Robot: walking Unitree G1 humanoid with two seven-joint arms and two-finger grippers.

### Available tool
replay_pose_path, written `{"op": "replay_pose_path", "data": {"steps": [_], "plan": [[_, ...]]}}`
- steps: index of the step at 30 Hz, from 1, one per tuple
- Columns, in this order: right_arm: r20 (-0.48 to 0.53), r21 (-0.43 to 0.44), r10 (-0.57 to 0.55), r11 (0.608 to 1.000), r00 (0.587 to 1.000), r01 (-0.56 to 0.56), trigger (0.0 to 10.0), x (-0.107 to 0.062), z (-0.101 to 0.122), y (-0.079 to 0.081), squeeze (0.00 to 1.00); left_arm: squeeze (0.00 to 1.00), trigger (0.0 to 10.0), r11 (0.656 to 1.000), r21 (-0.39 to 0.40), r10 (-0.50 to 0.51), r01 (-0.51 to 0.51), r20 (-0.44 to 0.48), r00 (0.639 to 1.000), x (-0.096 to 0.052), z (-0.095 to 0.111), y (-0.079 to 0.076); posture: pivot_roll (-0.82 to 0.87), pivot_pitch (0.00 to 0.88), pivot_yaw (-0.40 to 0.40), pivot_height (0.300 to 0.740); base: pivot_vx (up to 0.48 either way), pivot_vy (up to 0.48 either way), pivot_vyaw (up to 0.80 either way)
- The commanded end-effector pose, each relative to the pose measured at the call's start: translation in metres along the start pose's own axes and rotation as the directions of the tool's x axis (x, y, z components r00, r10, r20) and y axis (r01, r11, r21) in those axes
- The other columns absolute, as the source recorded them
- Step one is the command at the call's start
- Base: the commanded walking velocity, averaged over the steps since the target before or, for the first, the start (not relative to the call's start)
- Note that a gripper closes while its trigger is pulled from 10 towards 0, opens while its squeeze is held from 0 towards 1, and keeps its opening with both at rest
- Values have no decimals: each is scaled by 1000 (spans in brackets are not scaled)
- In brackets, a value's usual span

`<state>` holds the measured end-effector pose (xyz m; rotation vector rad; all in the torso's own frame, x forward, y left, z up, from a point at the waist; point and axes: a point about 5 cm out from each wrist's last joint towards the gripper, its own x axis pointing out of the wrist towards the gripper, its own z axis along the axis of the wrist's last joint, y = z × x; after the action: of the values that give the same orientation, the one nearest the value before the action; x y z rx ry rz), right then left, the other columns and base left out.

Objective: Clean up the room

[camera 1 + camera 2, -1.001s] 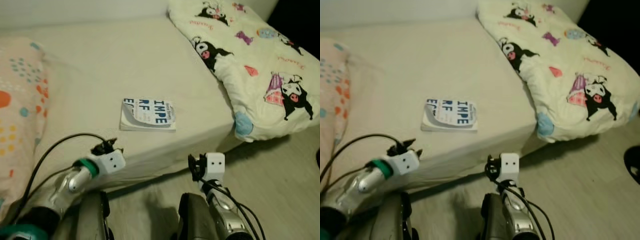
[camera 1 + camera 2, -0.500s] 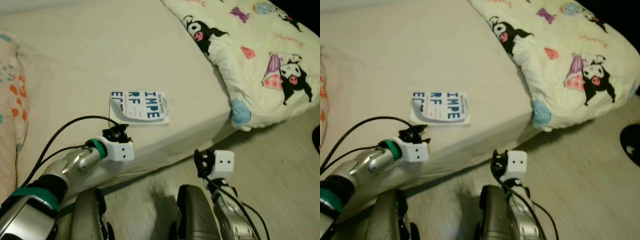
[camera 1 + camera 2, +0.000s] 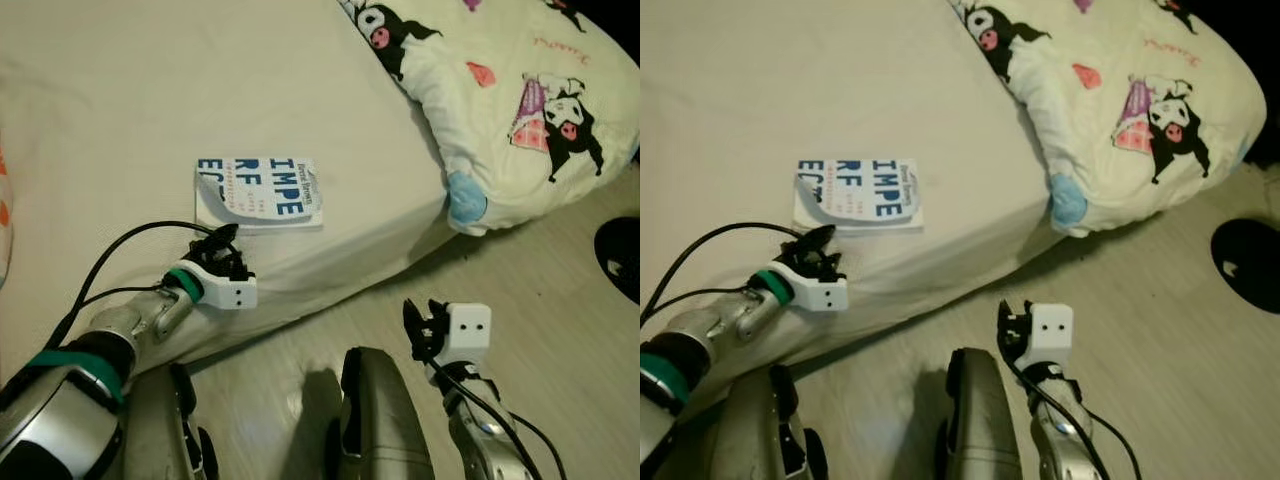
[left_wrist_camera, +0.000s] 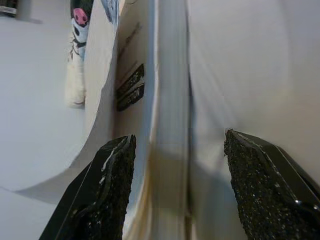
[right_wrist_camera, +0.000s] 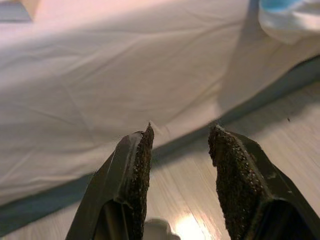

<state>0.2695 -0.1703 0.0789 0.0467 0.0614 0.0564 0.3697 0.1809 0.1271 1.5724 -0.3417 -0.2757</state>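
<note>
Nearest, right pincer (image 3: 424, 322) spread and idle above the floor (image 3: 560, 330); further on, left pincer (image 3: 222, 250) spread at the bed (image 3: 120, 100) edge, just short of the book (image 3: 258, 192) lying flat near that edge. Risk, judged: sliding over the thin book, or nudging its curled cover, instead of gripping. Left wrist view gives the book's (image 4: 167, 100) edge between the fingers (image 4: 107, 190); head views give its cover lettering and the quilt (image 3: 500, 90) beyond.

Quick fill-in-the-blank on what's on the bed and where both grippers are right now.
The book lies flat on the ____.
The ____ gripper is nearest the book, fingers open.
The right gripper hangs over the ____, beside the bed.
The cartoon-print quilt lies to the book's ____.

Missing: bed; left; floor; right
</note>
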Motion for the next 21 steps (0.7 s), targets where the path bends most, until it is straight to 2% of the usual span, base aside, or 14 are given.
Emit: {"op": "replay_pose_path", "data": {"steps": [1, 3, 6, 7, 9, 11, 12, 15, 21], "plan": [[-40, -1, -6, 1000, 999, 6, 10000, -7, -6, -3, 0, 0, 10000, 996, 51, -72, 77, -103, 992, -12, -18, -12, -246, 374, -100, 535, 0, 0, 0], [-39, -2, -5, 1000, 999, 5, 10000, -9, -5, -4, 0, 0, 10000, 995, 67, -62, 70, -123, 991, -12, -23, -8, -246, 374, -100, 535, 0, 0, 0], [-42, -7, -7, 1000, 999, 7, 10000, -14, 0, -7, 0, 0, 9765, 993, 109, -14, 36, -193, 981, -11, -40, 9, -263, 391, -106, 535, 0, 0, 0], [-42, -7, -7, 1000, 999, 7, 10000, -14, 0, -7, 0, 0, 9765, 993, 109, -14, 36, -193, 981, -11, -40, 9, -263, 391, -106, 535, 0, 0, 0], [-51, -9, -11, 1000, 999, 10, 10000, -17, 1, -8, 0, 0, 4745, 991, 131, 11, 18, -213, 977, -11, -47, 16, -263, 391, -106, 535, 0, 0, 0], [-51, -9, -11, 1000, 999, 10, 10000, -17, 1, -8, 0, 0, 4745, 991, 131, 11, 18, -213, 977, -11, -47, 16, -263, 391, -106, 535, 0, 0, 0], [-57, -10, -11, 1000, 998, 11, 10000, -19, 2, -8, 0, 0, 0, 990, 137, 17, 14, -228, 973, -12, -50, 18, -265, 393, -107, 535, 0, 0, 0], [-63, -9, -9, 1000, 998, 9, 10000, -20, 2, -7, 0, 0, 0, 992, 128, 11, 22, -254, 967, -15, -56, 19, -260, 390, -109, 535, 0, 0, 0], [-77, -5, 6, 1000, 997, -7, 10000, -18, 2, -3, 0, 0, 0, 997, 74, -3, 24, -273, 962, -24, -58, 9, -241, 383, -118, 535, 0, 0, 0]]}}
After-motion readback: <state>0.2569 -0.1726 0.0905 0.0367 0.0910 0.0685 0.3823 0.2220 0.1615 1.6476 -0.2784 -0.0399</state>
